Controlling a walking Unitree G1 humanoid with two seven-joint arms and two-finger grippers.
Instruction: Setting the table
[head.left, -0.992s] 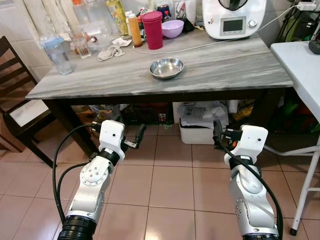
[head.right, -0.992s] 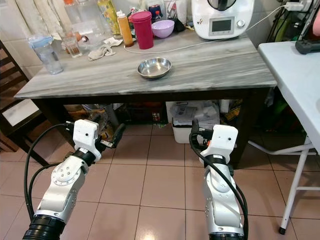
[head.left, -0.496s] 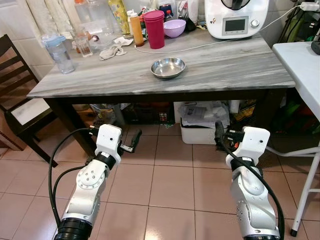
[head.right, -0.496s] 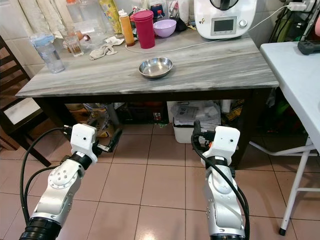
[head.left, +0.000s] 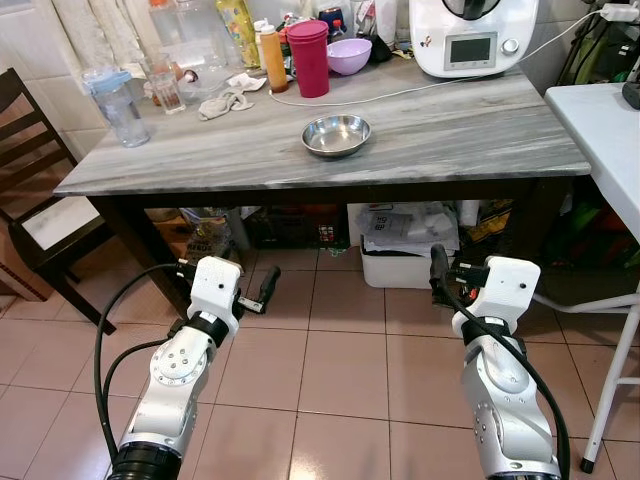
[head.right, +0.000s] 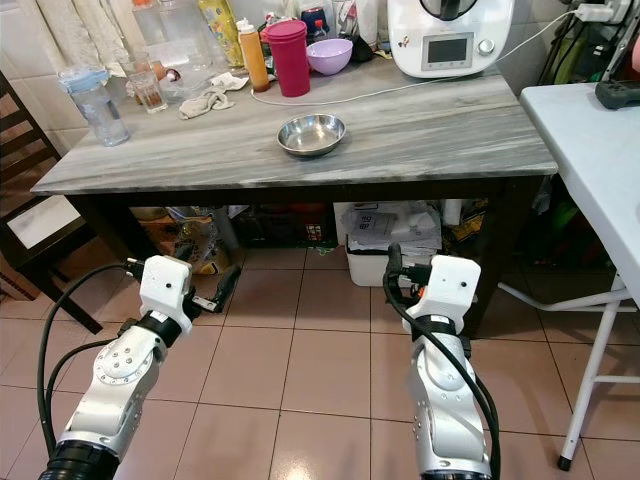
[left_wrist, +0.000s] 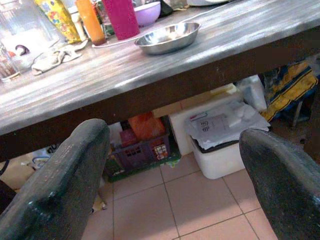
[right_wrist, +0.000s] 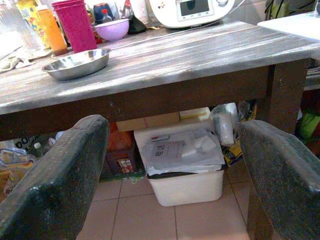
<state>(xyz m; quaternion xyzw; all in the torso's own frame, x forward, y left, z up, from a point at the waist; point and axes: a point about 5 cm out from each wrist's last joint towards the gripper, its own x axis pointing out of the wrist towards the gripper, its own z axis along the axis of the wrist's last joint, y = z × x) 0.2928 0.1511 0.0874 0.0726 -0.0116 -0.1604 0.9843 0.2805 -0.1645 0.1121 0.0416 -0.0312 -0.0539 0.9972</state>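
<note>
Hanging in front of the table (head.left: 480, 140) edge, my left gripper (head.left: 263, 290) has sunk a little lower since a second ago; my right gripper (head.left: 437, 270) barely moves. Both sets of jaws stand apart, empty. Steel bowl (head.left: 336, 134) sits at twelve o'clock, unmoved.

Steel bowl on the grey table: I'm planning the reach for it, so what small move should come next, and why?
Probably move the right pincer forward over the tabletop edge. Both pincers, the left pincer too, hang open and empty in front of the grey table, over the floor tiles, while the steel bowl sits on top near the middle. Neither can reach it from in front of the edge.
</note>
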